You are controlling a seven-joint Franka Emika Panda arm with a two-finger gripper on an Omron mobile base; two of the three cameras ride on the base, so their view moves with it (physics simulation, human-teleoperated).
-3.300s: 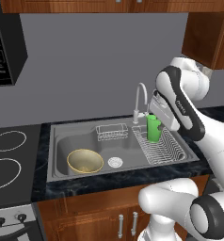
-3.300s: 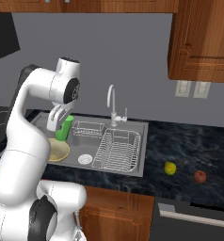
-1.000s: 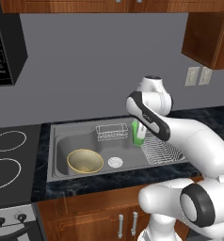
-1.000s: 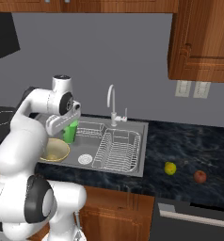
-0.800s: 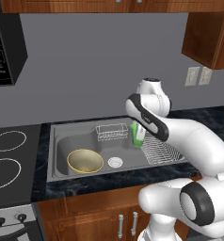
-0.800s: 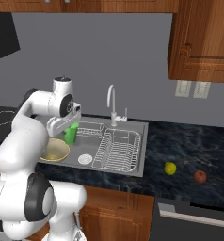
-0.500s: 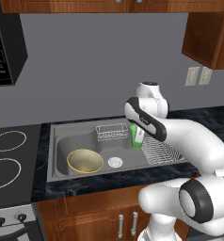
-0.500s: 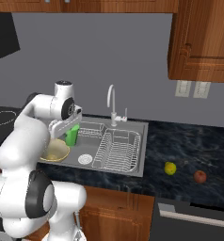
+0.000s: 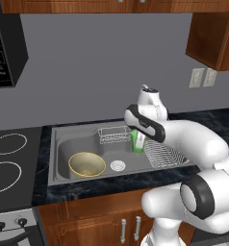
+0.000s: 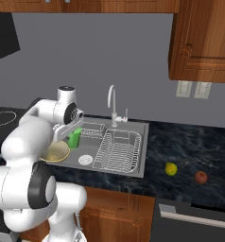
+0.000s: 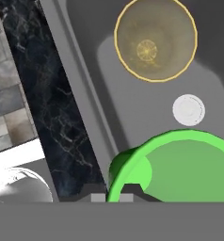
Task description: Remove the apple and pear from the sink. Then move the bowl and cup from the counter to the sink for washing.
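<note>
Green and with a handle, the cup (image 9: 137, 141) hangs in the pincer (image 11: 112, 190), whose jaws are closed tight across the cup's rim, one tip inside the wall and one outside as the hand view shows it. It is held upright over the sink (image 9: 75, 137), low above the basin floor by the look of it, though whether its foot touches the metal I cannot tell. Below and ahead of the pincer lies the drain (image 11: 188, 109), and beyond that the bowl (image 11: 155, 39) already sits in the basin, well apart from the cup. Off to the pincer's far side, out on the counter (image 10: 180, 151), the pear (image 10: 170, 168) and apple (image 10: 200, 177) rest near each other, so the fruit part of the job looks done. I judge the cup light and stiff, its smooth, slightly tapered wall likely slippery, so a pinch over the rim is the sensible hold; a grasp round the body might slide. A narrow base could tip on release, so it wants setting flat on bare basin floor, clear of the wire rack (image 9: 165, 154) beside it.
</note>
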